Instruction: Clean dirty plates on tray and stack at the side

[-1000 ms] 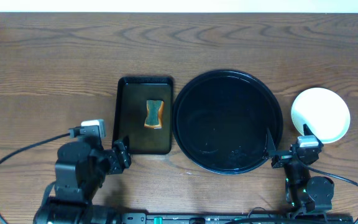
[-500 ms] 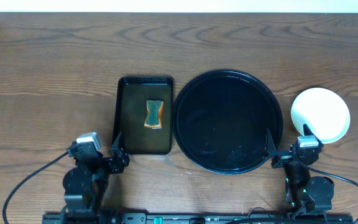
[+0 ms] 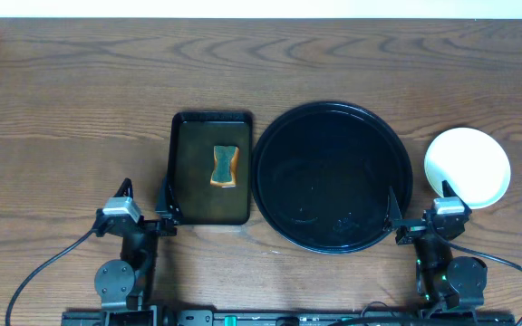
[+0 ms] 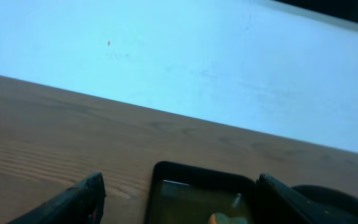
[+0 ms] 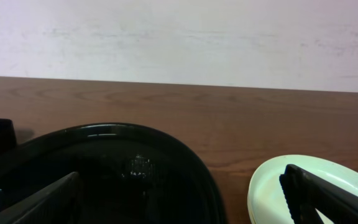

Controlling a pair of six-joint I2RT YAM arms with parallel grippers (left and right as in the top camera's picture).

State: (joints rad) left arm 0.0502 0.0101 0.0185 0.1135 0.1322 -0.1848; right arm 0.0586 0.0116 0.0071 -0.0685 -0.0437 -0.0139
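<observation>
The large round black tray [image 3: 332, 176] sits mid-table with no plate on it; it also shows in the right wrist view [image 5: 104, 168]. A pale mint-white plate [image 3: 467, 167] lies on the table to its right, seen too in the right wrist view [image 5: 309, 186]. I cannot tell whether other plates lie under it; no yellow plate shows. My left gripper [image 3: 145, 201] is open and empty at the near left corner of the rectangular tray. My right gripper [image 3: 420, 213] is open and empty between the round tray's near right rim and the plate.
A smaller rectangular black tray [image 3: 210, 167] stands left of the round tray, with a green and orange sponge [image 3: 226, 166] in it. The tray shows in the left wrist view [image 4: 201, 193]. Both arm bases are at the near table edge.
The left gripper has moved slightly away from the near edge and has turned to face forward. The right arm has not moved.
</observation>
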